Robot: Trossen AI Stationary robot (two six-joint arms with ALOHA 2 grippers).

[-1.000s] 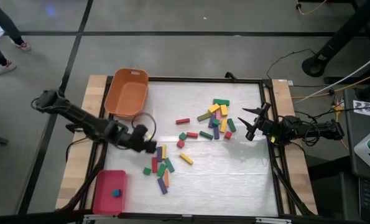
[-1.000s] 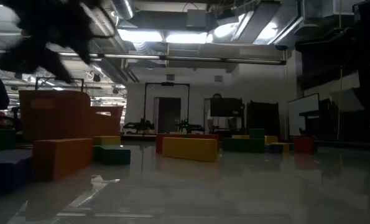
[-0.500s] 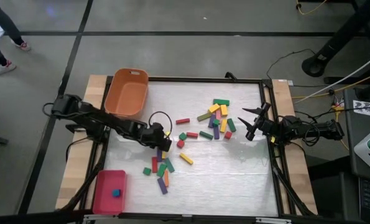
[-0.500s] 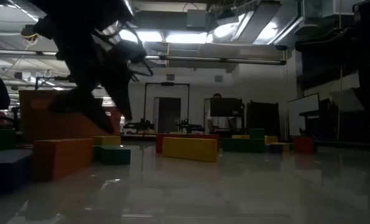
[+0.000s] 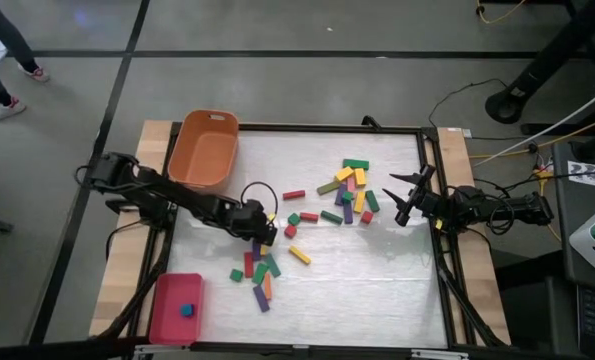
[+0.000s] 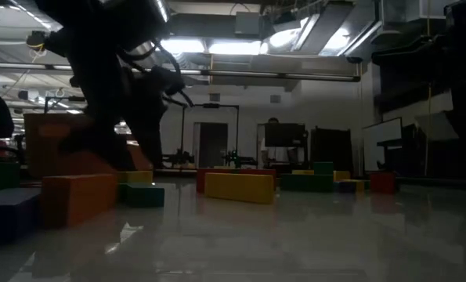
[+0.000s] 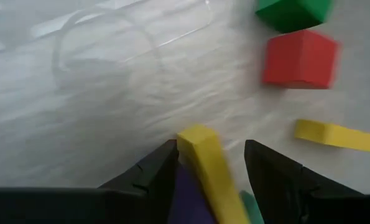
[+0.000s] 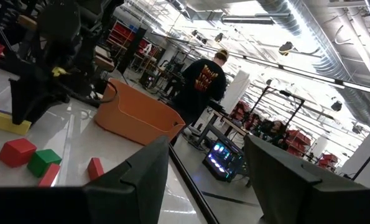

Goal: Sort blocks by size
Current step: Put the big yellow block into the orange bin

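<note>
The blocks (image 5: 345, 192) are mostly lying loose on the white table (image 5: 377, 290), so the sorting is, as I judge it, only just getting going. One blue block (image 5: 187, 310) is sitting alone in the red tray (image 5: 167, 322), well behind the left gripper (image 5: 262, 238) toward the table's near corner, and it is the only piece that looks put away. The orange tub (image 5: 205, 150), off to the left gripper's far side, is showing nothing inside it.

Two loose heaps are waiting. One is lying directly under and just beyond the left gripper: a yellow bar (image 7: 204, 163) is standing between its spread fingers with a purple block (image 7: 185, 198) beside it, and in the left wrist view the fingers are flanking the bar without visibly pressing it, so nothing is gripped yet. Ahead of those fingers a red cube (image 7: 300, 59) and a green cube (image 7: 293, 12) are lying side by side, with another yellow bar (image 7: 337, 135) apart from them. The second, bigger heap is lying between the two arms, nearer the right gripper (image 5: 409, 197).

The right gripper is waiting at the table's right edge, fingers parted and holding nothing.

Nearly every block is left to do; cubes and bars are lying mixed in both heaps.
</note>
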